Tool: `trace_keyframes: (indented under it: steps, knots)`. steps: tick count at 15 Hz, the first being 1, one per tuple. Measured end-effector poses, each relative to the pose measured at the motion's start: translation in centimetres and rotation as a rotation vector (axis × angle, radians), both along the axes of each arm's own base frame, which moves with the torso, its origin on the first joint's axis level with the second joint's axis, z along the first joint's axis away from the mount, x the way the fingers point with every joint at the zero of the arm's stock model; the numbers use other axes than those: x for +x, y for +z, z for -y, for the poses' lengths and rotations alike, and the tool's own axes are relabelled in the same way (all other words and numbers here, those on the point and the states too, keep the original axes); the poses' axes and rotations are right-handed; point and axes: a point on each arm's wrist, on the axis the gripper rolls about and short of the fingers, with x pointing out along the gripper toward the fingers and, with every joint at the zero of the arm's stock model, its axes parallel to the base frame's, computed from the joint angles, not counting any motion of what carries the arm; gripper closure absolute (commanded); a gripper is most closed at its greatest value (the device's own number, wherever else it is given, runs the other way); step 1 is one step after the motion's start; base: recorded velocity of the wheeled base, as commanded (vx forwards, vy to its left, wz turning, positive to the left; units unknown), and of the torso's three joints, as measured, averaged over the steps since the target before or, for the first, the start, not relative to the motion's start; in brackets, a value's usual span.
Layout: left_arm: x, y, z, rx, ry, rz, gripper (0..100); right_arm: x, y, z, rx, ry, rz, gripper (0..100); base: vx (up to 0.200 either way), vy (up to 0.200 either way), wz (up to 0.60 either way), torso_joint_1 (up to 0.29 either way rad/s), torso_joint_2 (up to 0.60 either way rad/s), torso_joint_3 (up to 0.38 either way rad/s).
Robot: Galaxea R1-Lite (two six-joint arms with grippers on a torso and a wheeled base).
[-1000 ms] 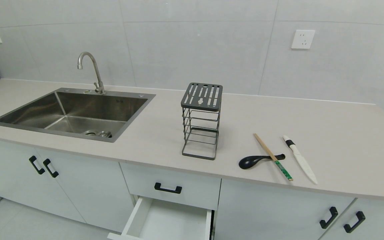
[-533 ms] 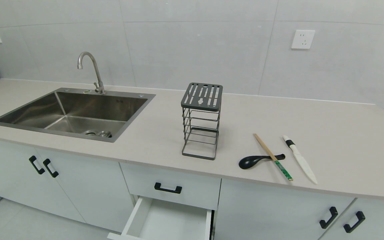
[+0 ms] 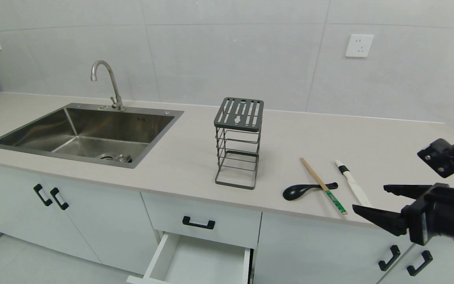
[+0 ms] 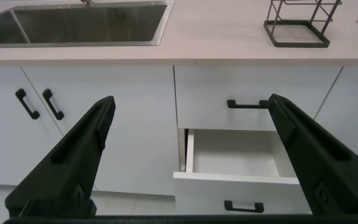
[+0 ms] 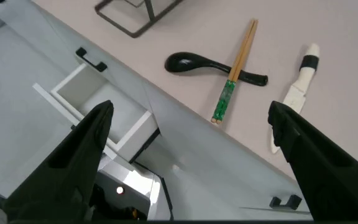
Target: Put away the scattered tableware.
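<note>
Since half a second ago the right gripper [image 3: 369, 197] has come into the lower right of the head view. Its jaws stand wide with nothing between them, and its dark fingers [image 3: 380, 219] hang over the front edge of the counter [image 3: 179, 165]. The tip of the white knife [image 3: 351, 182] sits just beyond them. The tableware lies where it did before.

Below the counter edge, at bottom centre, the drawer [image 3: 195, 260] stands pulled out. On the counter to the right of centre lies the black spoon [image 3: 304, 190]. The chopsticks [image 3: 322, 185] cross its handle, and the knife is just to their right. The wire rack [image 3: 238, 142] stands upright at centre, and the sink [image 3: 61, 156] is farther off at upper left.

The right wrist view looks down between the spread right gripper [image 5: 189, 107] at the spoon [image 5: 194, 63], chopsticks [image 5: 235, 68] and knife [image 5: 300, 84] in its upper right. The drawer [image 5: 92, 93] is at its left.

The left wrist view has the left gripper [image 4: 190, 99], also wide and empty, facing the cabinet fronts. The drawer [image 4: 235, 155] is at centre, the rack [image 4: 297, 28] at upper right and the sink [image 4: 73, 43] at upper left.
</note>
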Motion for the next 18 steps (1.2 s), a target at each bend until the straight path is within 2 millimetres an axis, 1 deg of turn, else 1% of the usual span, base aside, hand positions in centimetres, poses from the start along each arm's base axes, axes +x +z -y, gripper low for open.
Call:
trace_keyframes:
  steps: [3, 6, 8, 11, 14, 18]
  knots:
    - [0.0, 0.0, 0.0, 0.000, 0.000, 0.000, 0, 1.4, -1.2, -0.2, -0.051, -0.053, -0.056, 0, 0.000, 0.000, 0.00, 0.000, 0.00, 0.000]
    - [0.0, 0.0, 0.0, 0.000, 0.000, 0.000, 0, 3.1, -2.3, -0.6, -0.066, -0.071, -0.107, 0, 0.000, 0.000, 0.00, 0.000, 0.00, 0.000]
    - [0.0, 0.0, 0.0, 0.000, 0.000, 0.000, 0, 4.6, -3.0, -0.9, -0.064, -0.075, -0.098, 0, 0.000, 0.000, 0.00, 0.000, 0.00, 0.000]
    - [0.0, 0.0, 0.0, 0.000, 0.000, 0.000, 0, 6.2, -4.5, -1.3, -0.092, -0.109, -0.105, 0, 0.000, 0.000, 0.00, 0.000, 0.00, 0.000]
    - [0.0, 0.0, 0.0, 0.000, 0.000, 0.000, 0, 7.2, -6.2, -1.4, -0.122, -0.130, -0.160, 0, 0.000, 0.000, 0.00, 0.000, 0.00, 0.000]
    - [0.0, 0.0, 0.0, -0.001, 0.000, 0.000, 0, 8.8, -7.1, -1.8, -0.127, -0.132, -0.184, 0, 0.000, 0.000, 0.00, 0.000, 0.00, 0.000]
